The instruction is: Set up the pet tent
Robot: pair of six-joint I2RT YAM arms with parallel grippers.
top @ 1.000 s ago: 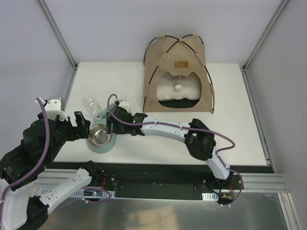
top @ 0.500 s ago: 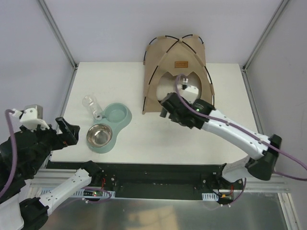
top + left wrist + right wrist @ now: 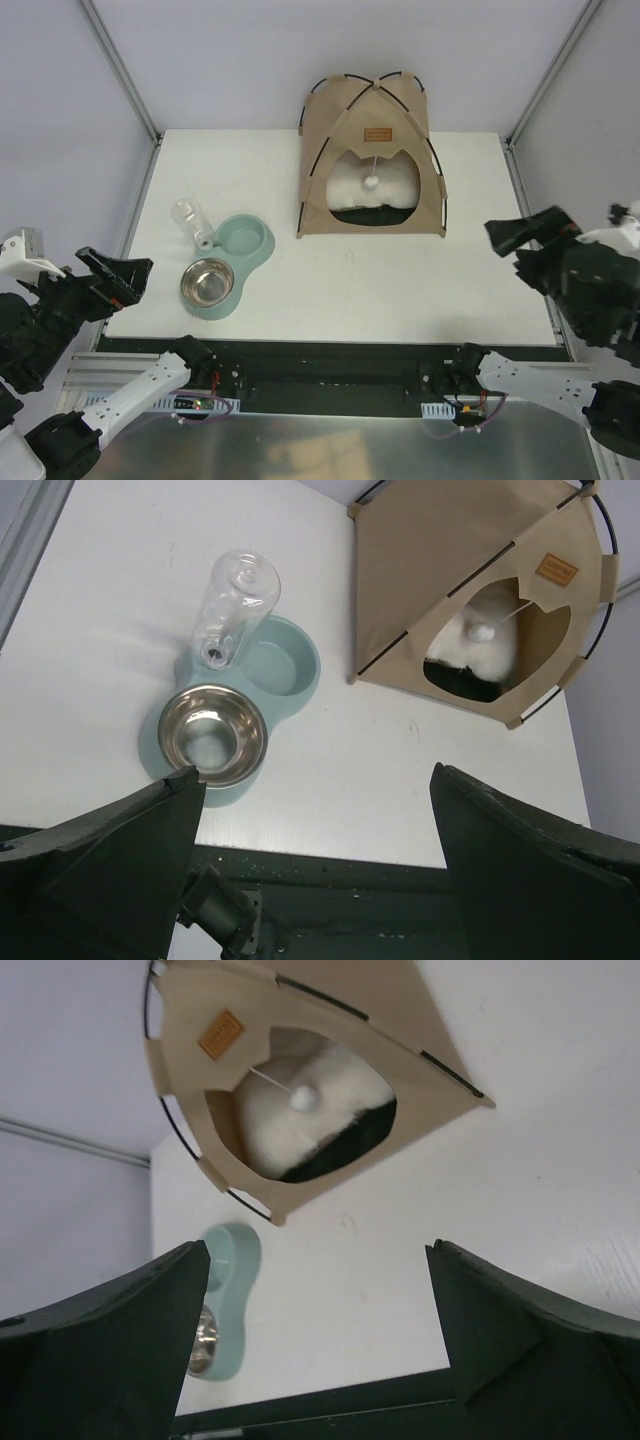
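Tan fabric pet tent (image 3: 345,125) stands upright at the far side of the white worktop (image 3: 400,280), its opening facing the arms. By the near corners, well apart from it, the left gripper (image 3: 318,775) and right gripper (image 3: 316,1248) hover with jaws spread wide, holding and touching nothing.

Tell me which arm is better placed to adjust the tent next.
Probably right. The right end effector sits open and nearer the pet tent, with bare table between; the left end effector has the feeder bowls in its path.
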